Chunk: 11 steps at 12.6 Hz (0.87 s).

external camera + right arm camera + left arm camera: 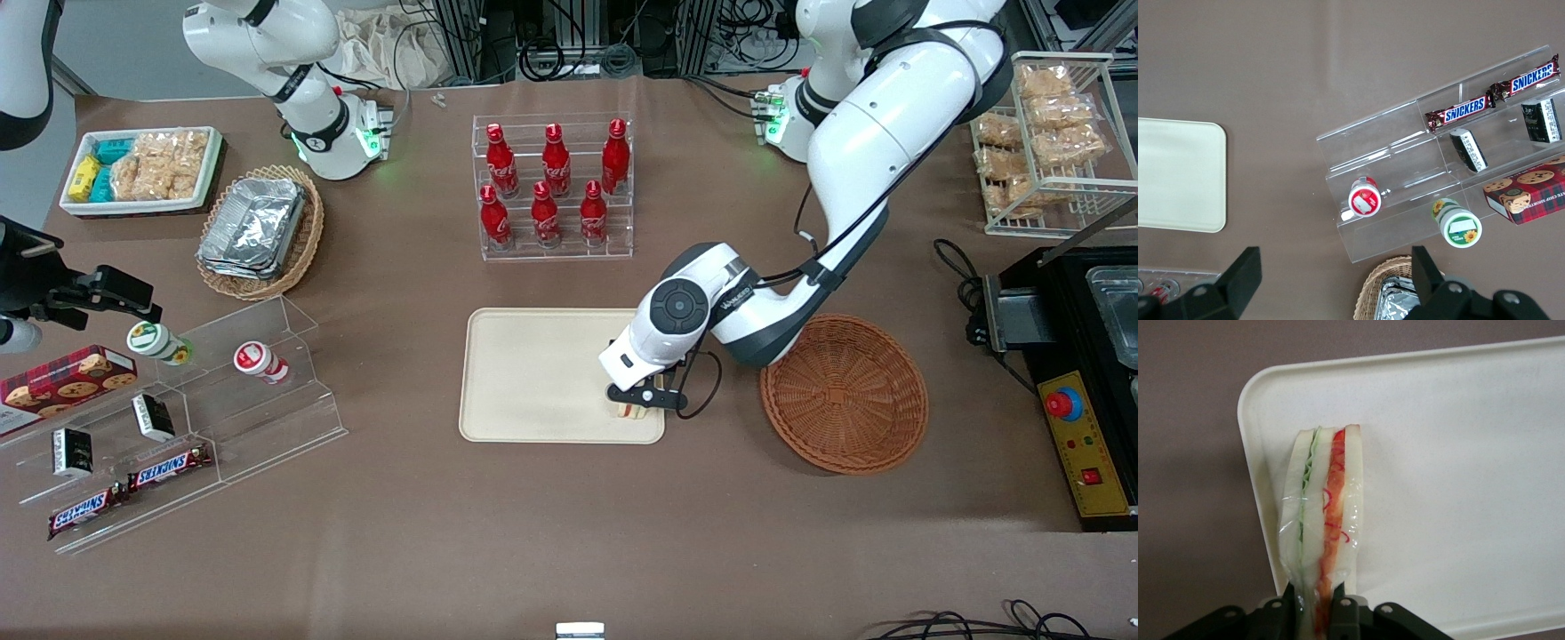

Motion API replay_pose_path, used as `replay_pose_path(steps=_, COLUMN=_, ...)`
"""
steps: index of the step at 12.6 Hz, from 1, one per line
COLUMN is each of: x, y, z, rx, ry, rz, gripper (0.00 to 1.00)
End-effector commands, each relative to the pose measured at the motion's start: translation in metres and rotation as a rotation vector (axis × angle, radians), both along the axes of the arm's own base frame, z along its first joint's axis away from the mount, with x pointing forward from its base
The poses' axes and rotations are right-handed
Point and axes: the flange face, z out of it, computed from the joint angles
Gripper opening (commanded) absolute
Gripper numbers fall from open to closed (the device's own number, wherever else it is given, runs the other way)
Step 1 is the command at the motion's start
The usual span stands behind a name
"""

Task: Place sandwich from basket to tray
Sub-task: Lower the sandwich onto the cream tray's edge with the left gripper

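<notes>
The brown table (533, 533) carried the cream tray (533, 373) near its middle; the round reddish-brown basket (845, 391) sat just beside the tray, toward the working arm's end, and held nothing visible; the left gripper (637, 407) hung over the tray's corner nearest the basket and the front camera; its fingers (1341, 613) were clamped on the wrapped sandwich (1326, 513), which stood on edge over the tray.
</notes>
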Motion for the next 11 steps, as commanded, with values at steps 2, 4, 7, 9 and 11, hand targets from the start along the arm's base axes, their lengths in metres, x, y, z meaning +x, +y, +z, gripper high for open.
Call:
replay_pose_path(steps=2, x=0.013, y=0.0, z=0.008, rx=-0.01, ry=-0.045, rz=0.03, gripper=1.0)
replay_pose_path(steps=4, x=0.019, y=0.008, z=0.026, rx=0.014, ry=-0.049, rz=0.043, gripper=1.0)
replay_pose_path(steps=7, x=0.036, y=0.026, z=0.083, rx=0.098, ry=-0.073, rz=0.071, gripper=1.0)
replay_pose_path(steps=9, x=0.046, y=0.048, z=0.128, rx=0.124, ry=-0.14, rz=0.12, gripper=1.0)
replay_pose_path(steps=11, x=0.054, y=0.076, z=0.17, rx=0.102, ry=-0.163, rz=0.2, gripper=1.0)
